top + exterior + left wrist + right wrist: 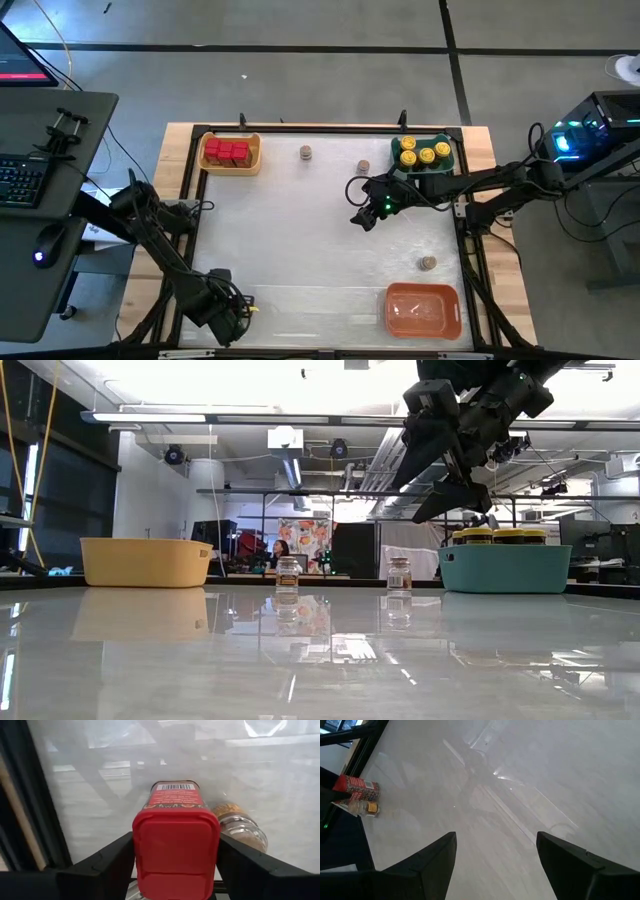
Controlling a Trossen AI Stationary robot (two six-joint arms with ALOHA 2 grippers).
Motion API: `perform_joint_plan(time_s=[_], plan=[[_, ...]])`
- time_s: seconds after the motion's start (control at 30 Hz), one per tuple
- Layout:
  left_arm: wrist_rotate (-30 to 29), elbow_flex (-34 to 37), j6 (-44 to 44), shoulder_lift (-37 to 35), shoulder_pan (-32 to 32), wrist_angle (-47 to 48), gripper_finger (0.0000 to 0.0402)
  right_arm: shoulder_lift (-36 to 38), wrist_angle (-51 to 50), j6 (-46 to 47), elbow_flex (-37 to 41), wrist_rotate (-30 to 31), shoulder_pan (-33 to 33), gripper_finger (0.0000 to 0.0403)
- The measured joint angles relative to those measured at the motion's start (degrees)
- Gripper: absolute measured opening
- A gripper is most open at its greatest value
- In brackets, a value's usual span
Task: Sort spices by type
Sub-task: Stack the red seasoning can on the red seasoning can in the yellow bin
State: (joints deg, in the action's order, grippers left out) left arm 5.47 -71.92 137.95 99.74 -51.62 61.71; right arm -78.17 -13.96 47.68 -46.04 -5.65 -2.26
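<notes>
A red boxy spice container [175,835] stands between the fingers of my left gripper [175,840], at the table's near left corner [232,310]. A small brown-filled jar [239,824] lies right beside it. Several more red containers [227,152] sit in the yellow tray [254,160]. Yellow-lidded jars [425,153] stand in the teal tray [447,163]. Small grey-brown jars stand on the table at the far side [305,152], [363,167] and near right [427,263]. My right gripper [362,218] hangs open over mid-table, holding nothing. My left gripper pinches the red container at its lidded top end, one finger [112,862] on each of two opposite sides [139,850]. The fingers come from above, pointing down. The lid faces up toward the wrist. Whether the base is still on the table I cannot tell.
An orange tray [455,318] lies at the near right. The table's dark frame [30,810] runs close beside my left gripper. Bare white tabletop [300,240] spreads between the two arms.
</notes>
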Motion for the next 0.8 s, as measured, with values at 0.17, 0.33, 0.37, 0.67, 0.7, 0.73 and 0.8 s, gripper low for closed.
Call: perform_joint_plan(time_s=[0.17, 0.33, 0.37, 0.67, 0.7, 0.73, 0.8], plan=[[0.0, 0.0, 0.0, 0.3, 0.1, -1.2, 0.0236, 0.0, 0.0, 0.0, 0.0, 0.1, 0.0, 0.0271], [-0.1, 0.0, 0.0, -0.1, 0.2, -1.1, 0.0206, 0.0, 0.0, 0.0, 0.0, 1.0, 0.0, 0.0271], [-0.3, 0.0, -0.1, -0.5, 0.2, -0.9, 0.0197, 0.0, 0.0, 0.0, 0.0, 1.0, 0.0, 0.0271], [-6.1, -3.5, -0.8, -10.7, 0.7, 21.9, 0.0184, 0.0, 0.0, -0.2, 0.0, 1.0, 0.0, 0.0271], [-7.8, -4.1, -1.4, -12.2, 1.3, 24.7, 0.0184, 0.0, 0.0, -0.2, 0.0, 1.0, 0.0, 0.0271], [-10.4, -4.5, -1.8, -14.0, 2.2, 27.2, 0.0187, 0.0, 0.0, -0.2, 0.0, 1.0, 0.0, 0.0271], [-17.6, -4.6, -3.6, -17.8, 5.1, 28.9, 0.0192, 0.0, 0.0, -0.5, 0.0, 1.0, 0.0, 0.0271]])
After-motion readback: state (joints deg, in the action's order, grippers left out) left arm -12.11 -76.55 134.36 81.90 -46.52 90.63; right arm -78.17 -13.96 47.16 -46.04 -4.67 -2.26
